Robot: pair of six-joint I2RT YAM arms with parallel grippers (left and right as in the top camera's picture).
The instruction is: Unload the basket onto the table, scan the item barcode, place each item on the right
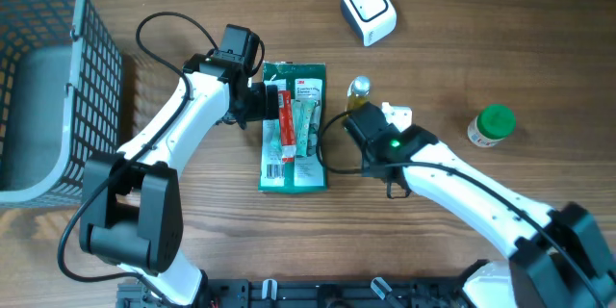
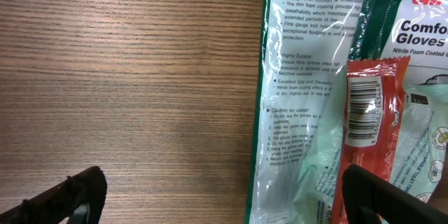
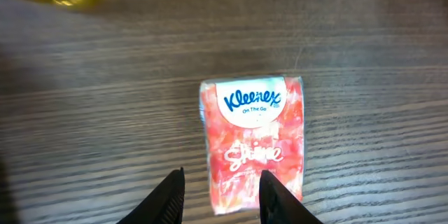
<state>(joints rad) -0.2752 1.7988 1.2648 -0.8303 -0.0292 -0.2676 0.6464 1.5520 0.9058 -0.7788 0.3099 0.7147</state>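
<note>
- Your right gripper hovers over the tissue pack on the table, jaws part spread, gripping nothing.
- The pack's long axis runs straight ahead of the jaws, off-centre; one fingertip probably overlaps it.
- Your left gripper gapes wide over the glove packet, farther away.

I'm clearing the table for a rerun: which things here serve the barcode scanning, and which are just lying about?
Job: white cube-shaped scanner; orange Kleenex tissue pack under the right tool; red barcoded sachet, likely.
Lying about: green 3M glove packet, green-lidded white jar, small yellow-liquid bottle, grey wire basket.
</note>
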